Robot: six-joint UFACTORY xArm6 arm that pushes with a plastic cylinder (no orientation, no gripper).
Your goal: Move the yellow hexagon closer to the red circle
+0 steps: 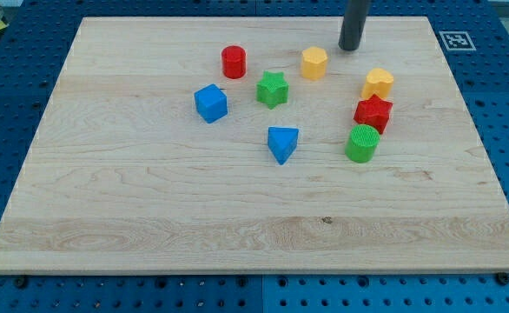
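The yellow hexagon [314,63] sits near the top of the wooden board [150,217], right of centre. The red circle [234,62] stands to its left, about level with it, with a clear gap between them. My tip [350,47] rests on the board just to the upper right of the yellow hexagon, a short gap away and not touching it. The dark rod rises out of the view's top.
A green star [272,89] lies below and between the two. A blue cube [210,103] is at its left, a blue triangle [282,143] below. At the right are a yellow heart [378,83], a red star [373,113] and a green circle [362,143].
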